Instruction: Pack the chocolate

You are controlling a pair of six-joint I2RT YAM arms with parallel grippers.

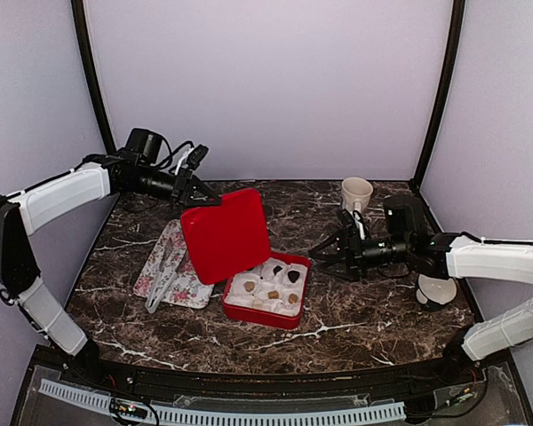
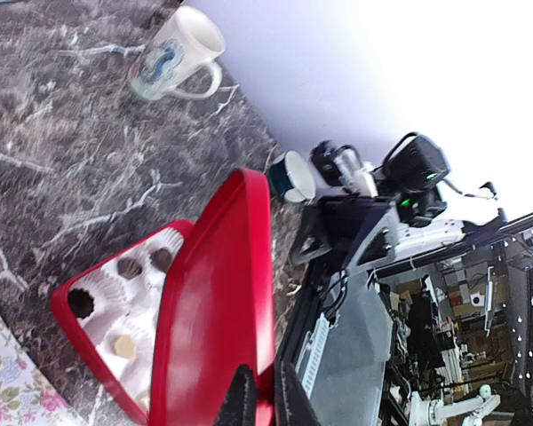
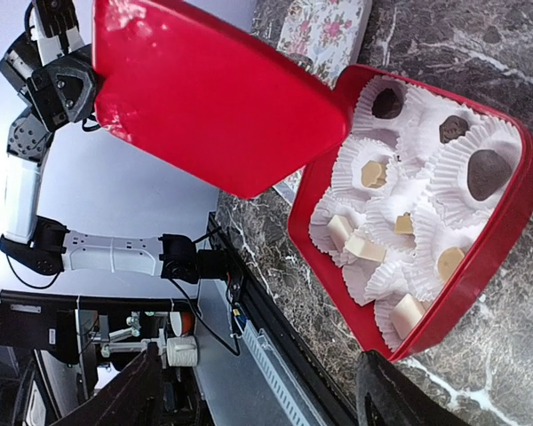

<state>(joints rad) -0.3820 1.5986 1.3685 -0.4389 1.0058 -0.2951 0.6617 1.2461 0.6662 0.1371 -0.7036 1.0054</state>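
Pinching the edge of the raised red lid (image 2: 218,293), the left fingers (image 2: 242,404) are closed on it and hold it tilted up over the red box (image 1: 262,318). The chocolate (image 3: 487,173) sits in white paper cups (image 3: 426,151) inside that box: dark pieces at the upper right of the right wrist view, tan ones lower down. The right fingers (image 3: 138,395) are spread wide with nothing between them, just right of the box in the top view. A mug (image 1: 356,193) stands on the marble surface (image 1: 373,328) at upper right. A floral tray (image 1: 194,288) carrying tongs (image 1: 163,282) lies left of the box.
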